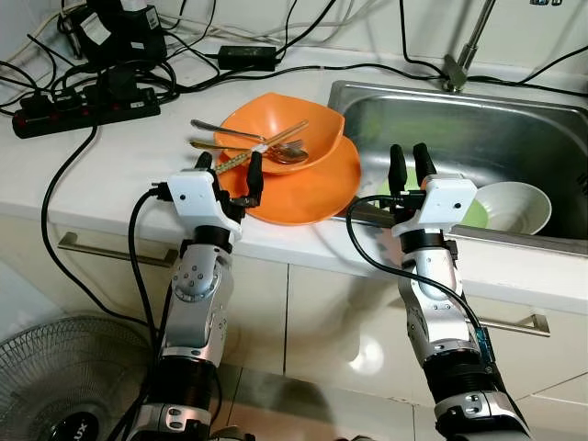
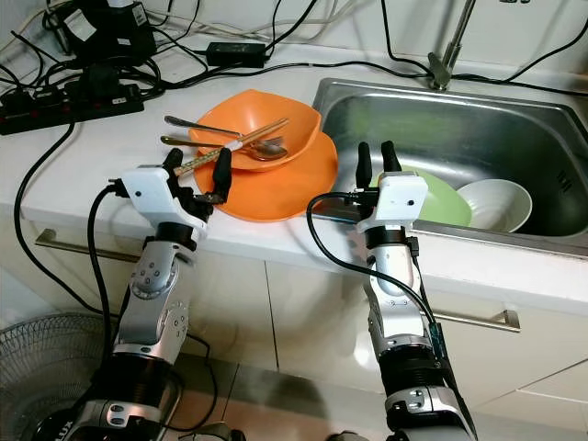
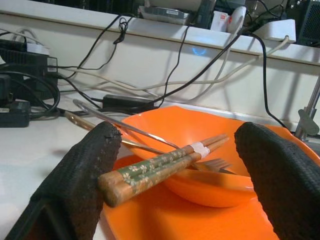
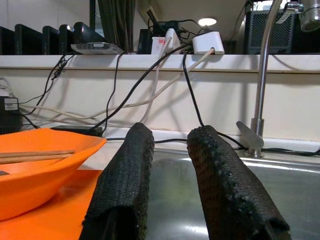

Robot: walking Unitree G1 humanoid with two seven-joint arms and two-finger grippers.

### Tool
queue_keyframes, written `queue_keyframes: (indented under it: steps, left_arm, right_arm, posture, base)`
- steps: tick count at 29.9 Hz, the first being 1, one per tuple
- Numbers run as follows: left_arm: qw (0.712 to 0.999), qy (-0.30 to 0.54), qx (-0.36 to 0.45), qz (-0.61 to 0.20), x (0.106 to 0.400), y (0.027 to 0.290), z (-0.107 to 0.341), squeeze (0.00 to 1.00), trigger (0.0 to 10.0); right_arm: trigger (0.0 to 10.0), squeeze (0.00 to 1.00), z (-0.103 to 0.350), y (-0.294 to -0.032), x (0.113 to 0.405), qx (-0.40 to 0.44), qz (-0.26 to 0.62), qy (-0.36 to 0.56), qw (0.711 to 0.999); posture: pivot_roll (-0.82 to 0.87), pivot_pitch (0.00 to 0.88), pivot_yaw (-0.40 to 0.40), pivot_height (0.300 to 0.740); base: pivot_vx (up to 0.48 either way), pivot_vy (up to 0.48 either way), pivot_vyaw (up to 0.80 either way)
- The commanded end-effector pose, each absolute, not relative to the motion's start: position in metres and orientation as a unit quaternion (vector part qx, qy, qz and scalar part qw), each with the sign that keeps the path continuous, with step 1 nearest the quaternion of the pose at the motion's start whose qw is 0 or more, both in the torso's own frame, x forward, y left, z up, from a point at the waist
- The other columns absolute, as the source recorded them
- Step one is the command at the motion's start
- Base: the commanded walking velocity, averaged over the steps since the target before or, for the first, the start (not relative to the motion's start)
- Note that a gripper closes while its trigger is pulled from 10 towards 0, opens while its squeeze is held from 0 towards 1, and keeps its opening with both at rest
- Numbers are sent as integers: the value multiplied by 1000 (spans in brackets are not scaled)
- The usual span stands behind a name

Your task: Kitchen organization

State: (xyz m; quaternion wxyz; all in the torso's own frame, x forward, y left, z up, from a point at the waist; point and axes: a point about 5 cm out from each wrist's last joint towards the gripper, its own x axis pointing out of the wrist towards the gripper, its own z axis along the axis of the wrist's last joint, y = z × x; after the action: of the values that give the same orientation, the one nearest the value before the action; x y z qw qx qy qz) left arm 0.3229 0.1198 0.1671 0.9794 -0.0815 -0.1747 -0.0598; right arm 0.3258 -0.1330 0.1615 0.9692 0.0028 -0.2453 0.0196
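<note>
From the head camera I see a white counter (image 1: 110,156) with a steel sink (image 1: 514,129) set into it on the right, and both my arms raised at the near edge. An orange bowl (image 1: 276,129) sits on an orange plate (image 1: 312,188) just left of the sink, and a pair of chopsticks (image 1: 262,147) lies across the bowl with a spoon (image 1: 287,154) and another metal utensil, their handles pointing left over the rim. My left gripper (image 1: 230,170) is at the near left edge of the plate, fingers spread wide; the left wrist view gives me what the head view cannot, namely that the green-patterned chopstick ends (image 3: 145,172) sit right between the two fingers (image 3: 82,175), against the left one, with a fork (image 3: 215,164) lying in the bowl behind them. I cannot tell whether the other finger touches anything. My right gripper (image 1: 411,165) stands at the near rim of the sink, its fingers close together with a narrow gap and nothing between them. The right eye view shows a green plate (image 2: 446,197) and a white bowl (image 2: 496,202) in the basin beyond it, and the right wrist view shows the tap (image 4: 260,75) rising at the far side. A power strip (image 1: 83,115) and tangled cables lie at the far left of the counter, and a fan (image 1: 64,377) stands on the floor below.
</note>
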Motion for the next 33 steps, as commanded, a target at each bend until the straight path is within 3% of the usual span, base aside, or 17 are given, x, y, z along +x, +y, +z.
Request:
queue_keyframes:
  steps: [1, 2, 33]
  left_arm:
    - [978, -180, -81, -63, 323, 118, 170, 0, 392]
    - [978, -180, -81, -62, 323, 118, 170, 0, 0]
    - [976, -182, -95, -75, 321, 116, 174, 0, 0]
  right_arm:
    - [10000, 0, 165, -135, 326, 6, 15, -252, 968]
    - [10000, 0, 165, -135, 326, 6, 14, -252, 968]
    - [10000, 0, 168, -131, 330, 4, 25, -253, 967]
  posture:
    - [86, 59, 19, 740]
    - [87, 60, 18, 740]
    - [92, 38, 9, 740]
  base:
    - [0, 0, 0]
    - [0, 0, 0]
    - [0, 0, 0]
